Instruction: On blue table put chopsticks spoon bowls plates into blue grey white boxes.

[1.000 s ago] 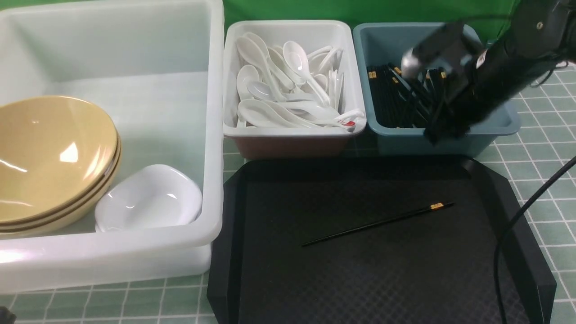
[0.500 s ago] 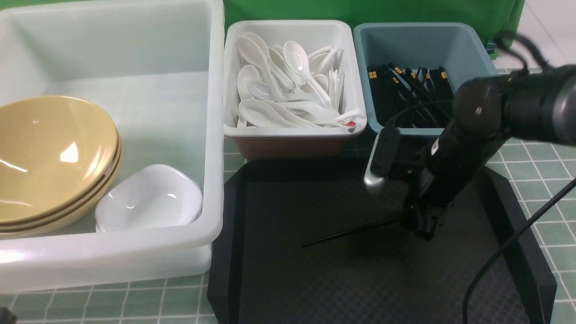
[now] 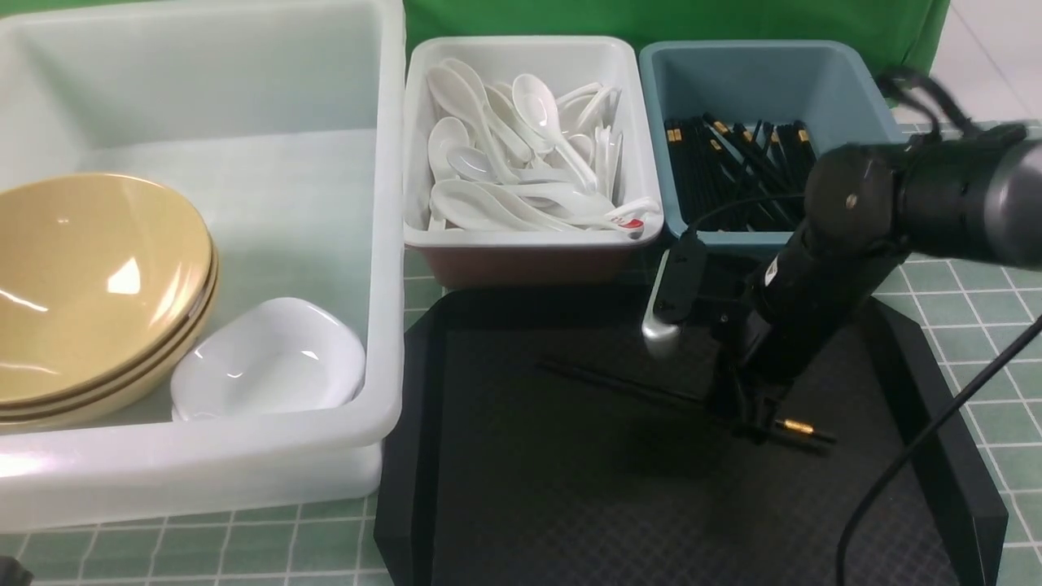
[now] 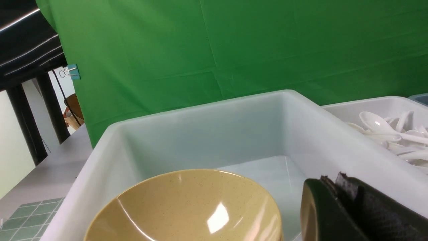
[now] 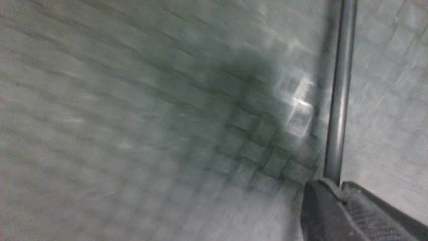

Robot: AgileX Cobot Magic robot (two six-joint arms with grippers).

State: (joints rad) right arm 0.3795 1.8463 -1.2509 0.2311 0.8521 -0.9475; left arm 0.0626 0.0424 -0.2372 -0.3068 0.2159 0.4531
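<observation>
My right gripper (image 3: 753,430) is down on the black tray (image 3: 570,505), shut on a single black chopstick (image 3: 802,428) just inboard of its gold band. In the right wrist view the chopstick (image 5: 337,100) runs straight out from between the closed gripper (image 5: 337,185) tips. More chopsticks (image 3: 724,171) lie in the slate-blue box (image 3: 765,73). Spoons (image 3: 521,155) fill the small white box (image 3: 529,238). Tan bowls (image 3: 89,277) and a white plate (image 3: 269,358) sit in the large white box (image 3: 391,203). My left gripper (image 4: 334,182) is shut and empty, beside the bowls (image 4: 187,207).
The three boxes stand along the far and left sides of the black tray on the blue table (image 3: 977,268). A black cable (image 3: 904,456) loops over the tray's right rim. A green backdrop (image 4: 234,43) hangs behind the boxes.
My right arm came from above the slate-blue box down to the tray and shut on the lone chopstick. The chopstick swung round, its gold end now nearer me.
</observation>
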